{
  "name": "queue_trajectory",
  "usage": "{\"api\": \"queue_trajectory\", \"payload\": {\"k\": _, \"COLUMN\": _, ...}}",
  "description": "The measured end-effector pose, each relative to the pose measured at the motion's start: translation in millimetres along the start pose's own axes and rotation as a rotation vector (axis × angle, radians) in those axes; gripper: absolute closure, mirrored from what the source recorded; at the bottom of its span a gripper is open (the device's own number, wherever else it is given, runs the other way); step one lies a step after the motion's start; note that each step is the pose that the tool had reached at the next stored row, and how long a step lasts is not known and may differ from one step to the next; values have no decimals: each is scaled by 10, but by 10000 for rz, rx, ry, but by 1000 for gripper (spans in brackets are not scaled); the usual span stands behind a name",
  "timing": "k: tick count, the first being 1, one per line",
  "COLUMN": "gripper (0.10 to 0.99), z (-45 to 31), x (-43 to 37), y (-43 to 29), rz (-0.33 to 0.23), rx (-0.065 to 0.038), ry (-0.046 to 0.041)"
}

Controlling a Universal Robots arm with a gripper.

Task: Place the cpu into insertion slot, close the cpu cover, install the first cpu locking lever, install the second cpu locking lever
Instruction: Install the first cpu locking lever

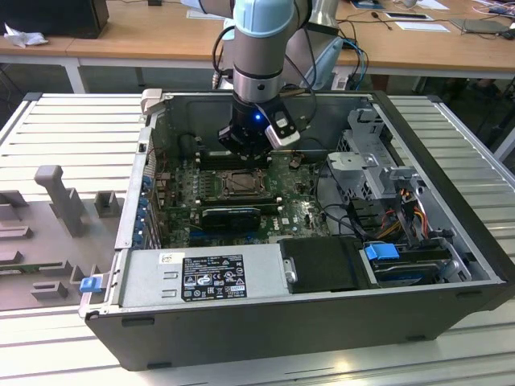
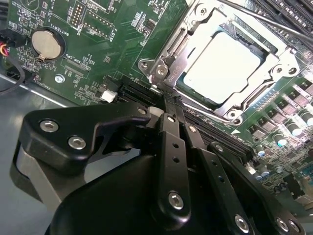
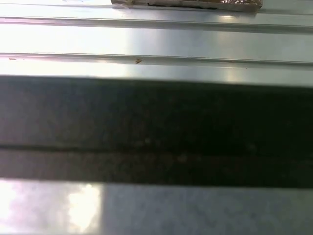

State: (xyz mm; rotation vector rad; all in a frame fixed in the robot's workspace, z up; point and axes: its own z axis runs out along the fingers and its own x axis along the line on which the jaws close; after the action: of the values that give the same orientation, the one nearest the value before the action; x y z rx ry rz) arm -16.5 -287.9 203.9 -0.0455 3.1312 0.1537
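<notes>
The cpu (image 2: pixel 222 66) is seen in the second wrist view already seated in the slot (image 2: pixel 195 100), its pale metal top lying flat and level, with the cover (image 2: pixel 274 66) closed down around it as a grey frame.

Nearest in that view, the gripper (image 2: pixel 172 104) is shown with its black fingers (image 2: pixel 171 147) drawn together, nothing held between them. Their tips are set right at the near corner of the socket, where a thin metal lever (image 2: pixel 172 45) runs along the frame's edge beside two screws; whether the tips actually touch the lever cannot be told. The closed, narrow tip is judged to suit pushing a lever rather than grasping, and the placement at the frame's edge fits the lever stage of the task. Whether either lever is already latched cannot be made out.

Further off on the green board (image 2: pixel 98 58), a round coin battery (image 2: pixel 45 44) is seen well apart from the socket.

In the exterior view, the gripper (image 1: pixel 245 149) is held down inside the open computer case (image 1: pixel 322 322), just above the slot (image 1: pixel 239 183), with a black card (image 1: pixel 232 215) lying beyond it toward the camera.
</notes>
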Motion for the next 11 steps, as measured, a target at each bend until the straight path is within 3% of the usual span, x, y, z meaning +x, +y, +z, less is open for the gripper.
{"api": "queue_trajectory", "payload": {"k": 11, "gripper": 980, "z": 25, "x": 0, "y": -10, "rz": 0, "rx": 12, "ry": 2}}
